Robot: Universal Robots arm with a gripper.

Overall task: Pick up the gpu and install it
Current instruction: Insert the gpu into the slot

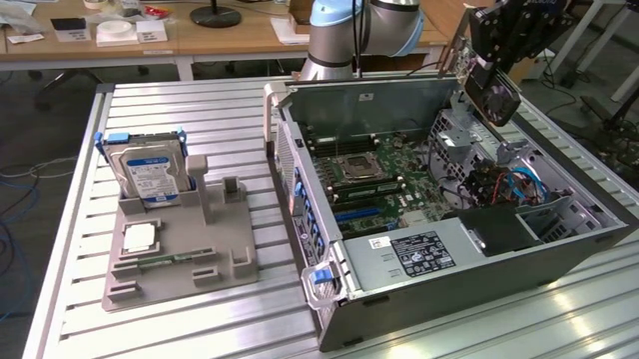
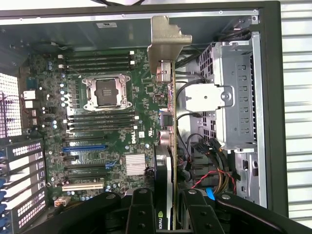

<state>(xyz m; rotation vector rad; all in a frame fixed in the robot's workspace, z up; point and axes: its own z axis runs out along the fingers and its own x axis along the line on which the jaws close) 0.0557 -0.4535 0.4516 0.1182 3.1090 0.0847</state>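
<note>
My gripper (image 1: 491, 66) hangs above the far right corner of the open computer case (image 1: 479, 288) and is shut on the gpu (image 1: 496, 96). The card hangs on edge from the fingers, dark face with a fan toward the camera, over the drive cage. From the wrist, the gpu (image 2: 169, 122) appears edge-on between the two black fingers (image 2: 142, 210), its silvery bracket (image 2: 168, 44) at the far end. It is held in the air above the motherboard (image 2: 112, 131), to one side of the blue slot (image 2: 84, 146) and the white slot (image 2: 82, 185).
A grey fixture tray (image 1: 179, 262) lies on the slatted metal table at the exterior view's left, holding an upright blue-labelled hard drive (image 1: 152, 178) and a small green memory stick (image 1: 166, 259). Cables and a metal drive cage (image 2: 234, 97) fill the case beside the card.
</note>
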